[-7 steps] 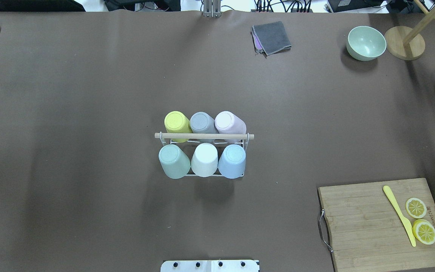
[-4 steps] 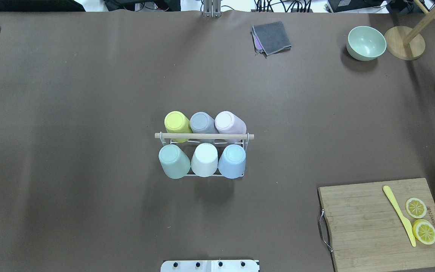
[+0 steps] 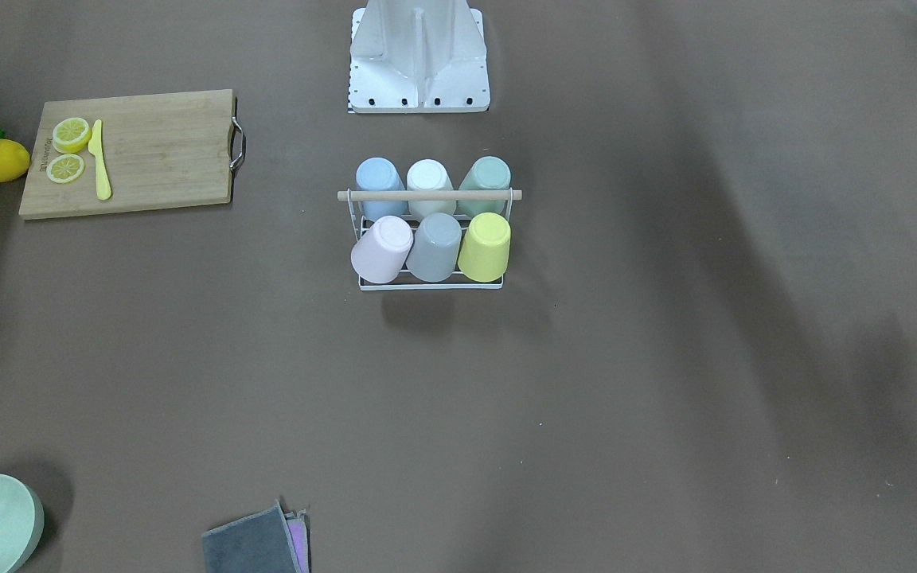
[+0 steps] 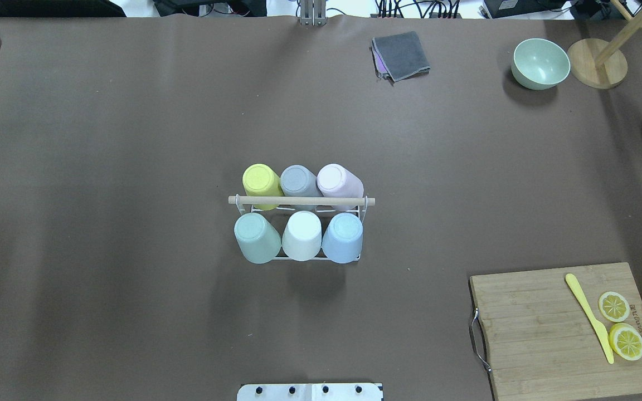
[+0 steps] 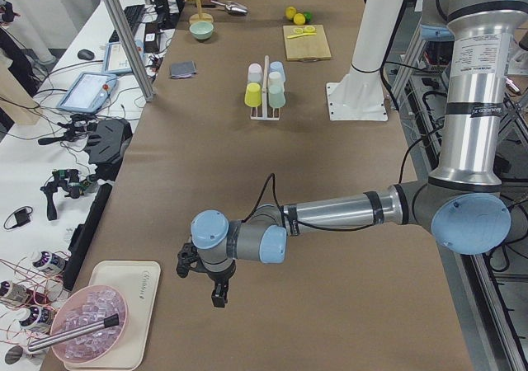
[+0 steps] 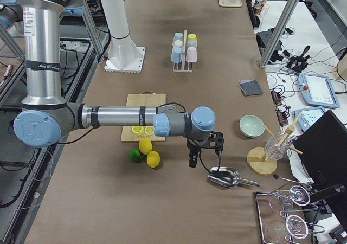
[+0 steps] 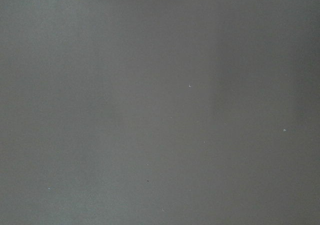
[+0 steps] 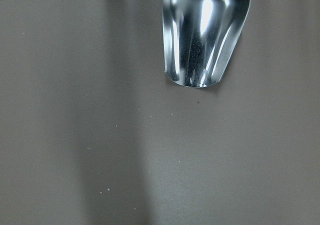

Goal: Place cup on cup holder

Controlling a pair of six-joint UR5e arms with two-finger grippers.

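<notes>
Nothing is shifting on the worktop since the earlier overhead pictures: holder and cups are sitting just as they were, and no arm is entering that view.

The left gripper [image 5: 216,293] is hanging low near the worktop's left end, just beside a tray [image 5: 142,305]; its wrist camera is showing only bare worktop. The right gripper [image 6: 203,154] is hovering near the right end, close above a scoop [image 8: 205,35]. Both are showing only in the side views, so I cannot tell how far their jaws are parted; neither appears to be carrying a cup.

The cup holder [image 4: 301,201] is standing mid-worktop, well away from every edge. Six upturned cups are filling it: the yellow cup [image 4: 261,184], grey cup [image 4: 297,181] and pink cup [image 4: 336,181] along the far side of the rod, and the green cup [image 4: 254,236], white cup [image 4: 302,234] and blue cup [image 4: 344,236] along the robot's side.

With every place taken and no loose cup in sight, the placing step is looking finished, and the arms seem to be parking at the ends. Any further move would be calling for little more than keeping clear of the holder.
</notes>
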